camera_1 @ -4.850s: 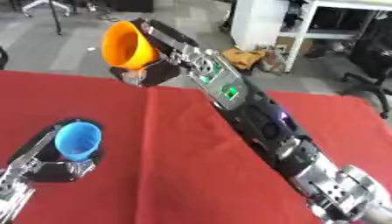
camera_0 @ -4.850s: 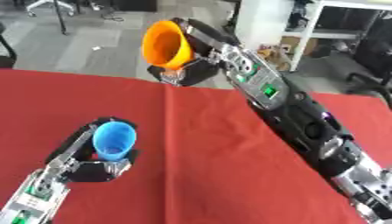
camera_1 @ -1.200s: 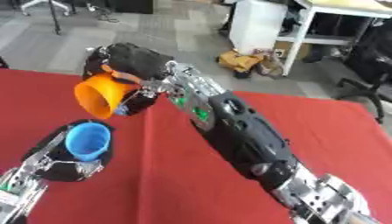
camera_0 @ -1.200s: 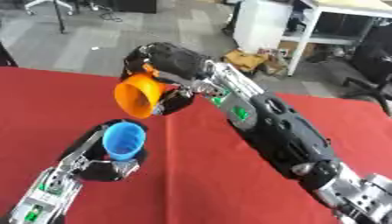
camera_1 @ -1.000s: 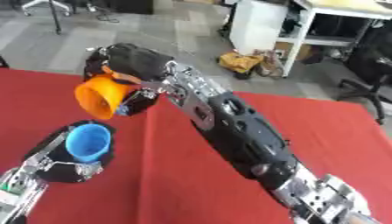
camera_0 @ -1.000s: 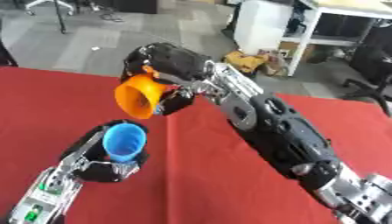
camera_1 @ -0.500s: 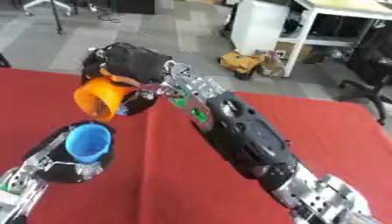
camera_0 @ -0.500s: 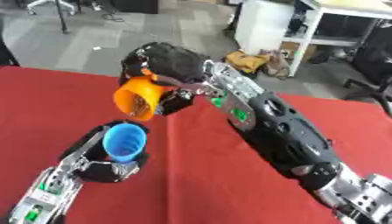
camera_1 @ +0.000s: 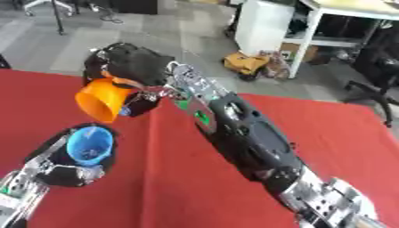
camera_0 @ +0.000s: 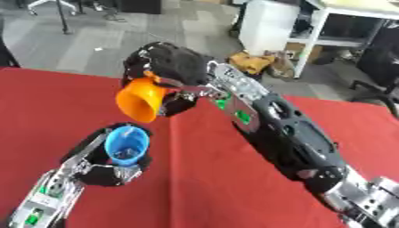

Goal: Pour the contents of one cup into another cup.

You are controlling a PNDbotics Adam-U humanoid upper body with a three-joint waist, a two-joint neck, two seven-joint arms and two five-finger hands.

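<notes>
Presently on view, catalogued in order:

Orange cup (camera_0: pixel 142 100): clasped in the right hand (camera_0: pixel 173 67), fingers curled round its base end; tipped steeply, open mouth turned down and toward the robot's left; lifted clear of the table, poised just above and slightly beyond the blue cup, rims close but apart; contents not discernible.

Blue cup (camera_0: pixel 126 144): gripped in the left hand (camera_0: pixel 105 171), dark fingers wrapped round its lower body; roughly upright, mouth up and open toward the orange cup; low over the red table surface (camera_0: pixel 202 191), whether touching the cloth not discernible; something small and dark inside near the bottom, nature not discernible.

Right arm (camera_0: pixel 284 138): black with silver joints and a small green patch; entering from the lower right corner, stretching diagonally up and left across the table to the orange cup.

Left arm (camera_0: pixel 46 198): entering from the lower left corner, short reach up to the blue cup.

Red table surface: filling the lower part of both views; far edge running aslant.

Beyond the table: grey floor, a white cabinet (camera_0: pixel 273 24), a brown heap (camera_0: pixel 253 62) at its foot.
</notes>
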